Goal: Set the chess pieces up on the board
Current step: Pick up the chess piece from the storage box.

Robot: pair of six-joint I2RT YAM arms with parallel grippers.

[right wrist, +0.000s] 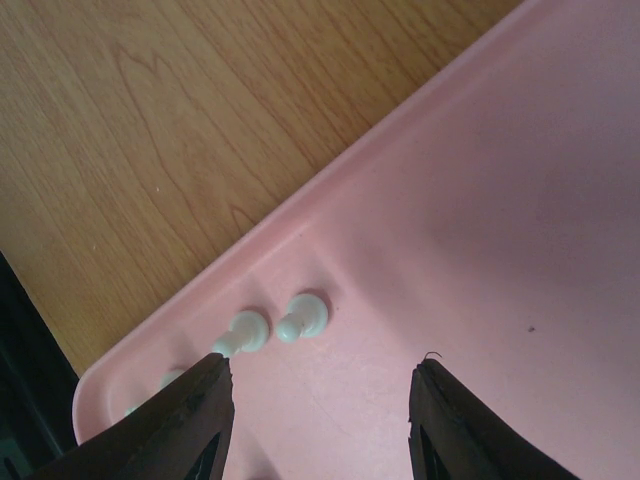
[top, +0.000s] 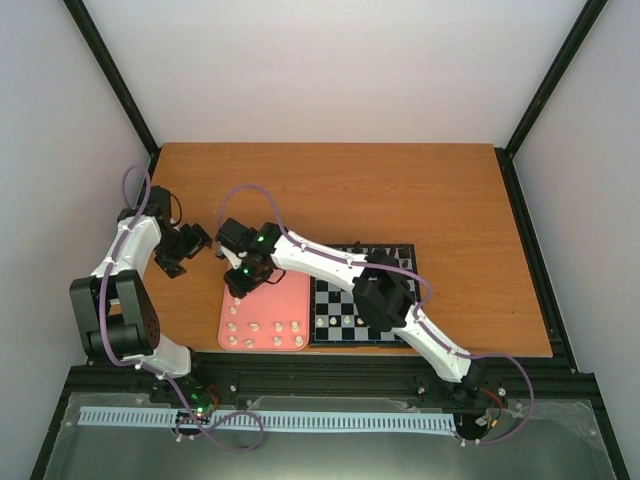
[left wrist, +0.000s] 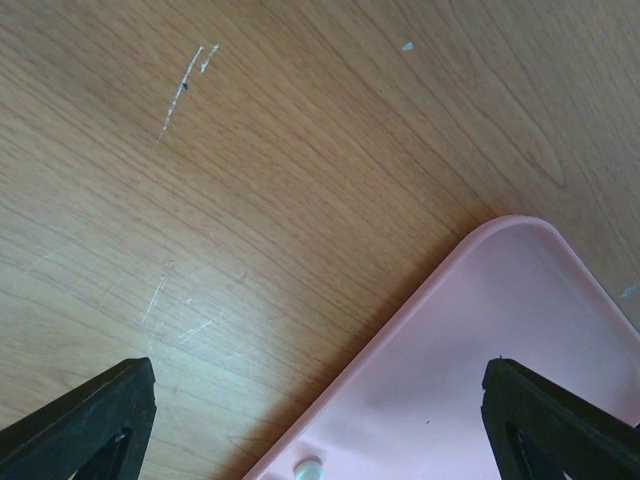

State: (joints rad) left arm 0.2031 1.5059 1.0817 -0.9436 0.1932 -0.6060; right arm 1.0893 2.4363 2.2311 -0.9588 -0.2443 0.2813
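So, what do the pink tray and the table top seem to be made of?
The pink tray looks like moulded plastic: smooth, faintly glossy, rounded corner. The table looks like wood or wood-look laminate: grain lines, pale scratches.

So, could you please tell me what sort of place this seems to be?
Most likely a robotics lab test cell: the left arm and right arm are bolted to a black metal frame, plain white walls box in the wooden table, and a chessboard and pink tray sit staged on it.
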